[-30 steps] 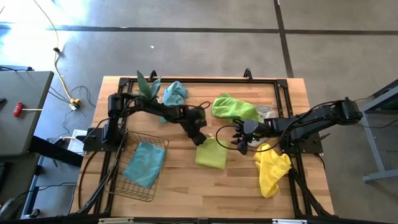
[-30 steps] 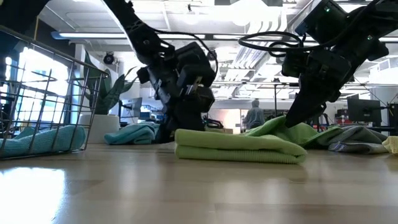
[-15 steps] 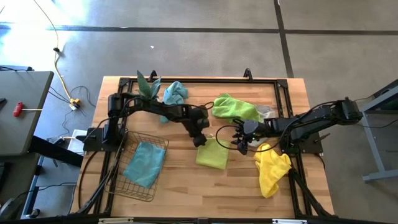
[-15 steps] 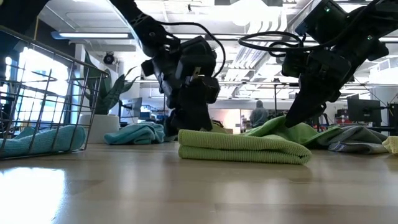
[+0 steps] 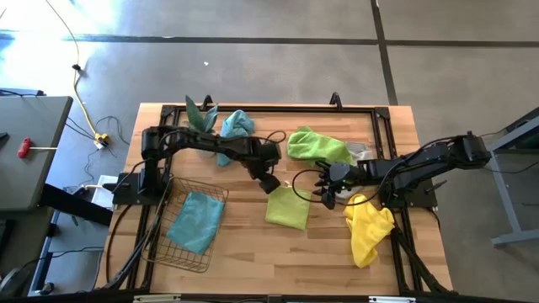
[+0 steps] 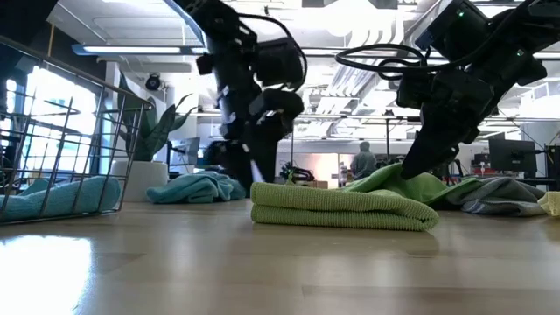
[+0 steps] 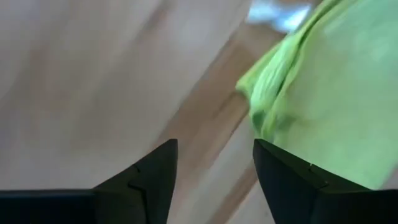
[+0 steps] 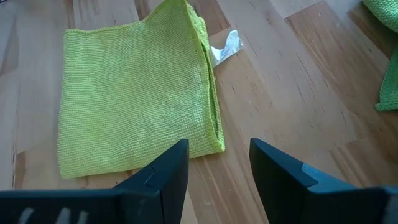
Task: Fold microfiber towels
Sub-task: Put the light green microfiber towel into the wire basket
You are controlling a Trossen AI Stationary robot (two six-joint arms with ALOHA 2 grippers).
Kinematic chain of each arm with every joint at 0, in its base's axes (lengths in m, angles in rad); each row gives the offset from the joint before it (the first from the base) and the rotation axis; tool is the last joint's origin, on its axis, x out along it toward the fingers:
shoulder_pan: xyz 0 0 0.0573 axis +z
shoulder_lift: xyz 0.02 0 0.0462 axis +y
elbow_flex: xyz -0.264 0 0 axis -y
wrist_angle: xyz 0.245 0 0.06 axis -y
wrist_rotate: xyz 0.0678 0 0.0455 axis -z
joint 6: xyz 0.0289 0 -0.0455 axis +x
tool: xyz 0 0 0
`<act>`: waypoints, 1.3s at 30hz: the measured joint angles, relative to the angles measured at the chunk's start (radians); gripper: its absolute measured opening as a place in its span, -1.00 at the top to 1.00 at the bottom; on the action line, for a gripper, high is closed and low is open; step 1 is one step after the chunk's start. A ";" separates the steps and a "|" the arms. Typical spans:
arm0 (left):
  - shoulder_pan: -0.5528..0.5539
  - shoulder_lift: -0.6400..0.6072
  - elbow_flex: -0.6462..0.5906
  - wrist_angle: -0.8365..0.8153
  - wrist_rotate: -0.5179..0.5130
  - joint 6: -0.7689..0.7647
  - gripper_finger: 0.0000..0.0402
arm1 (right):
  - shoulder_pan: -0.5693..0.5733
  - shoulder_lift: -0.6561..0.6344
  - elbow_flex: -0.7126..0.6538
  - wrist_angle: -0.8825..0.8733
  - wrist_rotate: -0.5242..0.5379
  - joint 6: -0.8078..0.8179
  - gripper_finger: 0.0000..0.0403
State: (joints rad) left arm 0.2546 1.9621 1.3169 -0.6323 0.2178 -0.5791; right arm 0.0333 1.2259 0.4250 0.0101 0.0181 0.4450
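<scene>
A lime green microfiber towel [image 5: 286,208] lies folded flat at the table's middle, also in the low view [image 6: 341,206] and the right wrist view [image 8: 137,99]. My left gripper [image 5: 269,180] hangs open just above the table off the towel's far left corner [image 7: 267,93], its fingertips [image 7: 214,171] holding nothing. My right gripper [image 5: 327,194] waits open to the right of the towel, fingertips [image 8: 217,168] apart. A crumpled green towel [image 5: 316,145], a teal one [image 5: 237,124], a yellow one [image 5: 369,229] and a grey one [image 5: 360,151] lie around.
A dark wire basket [image 5: 187,250] at the near left holds a teal towel [image 5: 197,220]. A small potted plant [image 5: 199,114] stands at the far left. A black frame [image 5: 278,108] runs along the table's far edge. Bare wood lies along the near edge.
My left gripper has opened and let go of the folded green towel's far left corner. It has risen and drawn back a little toward the table's far left, tipping steeper. The towel stays folded on the table.
</scene>
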 joint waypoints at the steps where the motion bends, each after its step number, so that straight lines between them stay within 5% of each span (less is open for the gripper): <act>1: -0.020 0.000 -0.001 -0.006 -0.017 -0.057 -0.03 | 0.000 0.000 0.000 -0.001 0.000 0.000 0.20; 5: -0.090 -0.001 0.000 0.019 -0.077 -0.214 -0.15 | 0.000 0.000 0.000 -0.008 0.000 0.000 0.20; 14: -0.156 0.013 0.000 0.081 -0.187 -0.274 -0.35 | 0.000 0.000 0.000 -0.007 0.000 0.000 0.20; 31: -0.157 0.083 0.002 0.214 -0.162 -0.350 -0.35 | 0.000 0.000 0.000 -0.007 0.000 0.000 0.20; 39: -0.156 0.059 0.006 0.046 -0.139 -0.332 -0.35 | 0.000 0.000 0.000 -0.007 0.000 0.000 0.20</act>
State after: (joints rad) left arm 0.0982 2.0212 1.3227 -0.5861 0.0784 -0.9108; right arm 0.0331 1.2259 0.4252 0.0035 0.0183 0.4450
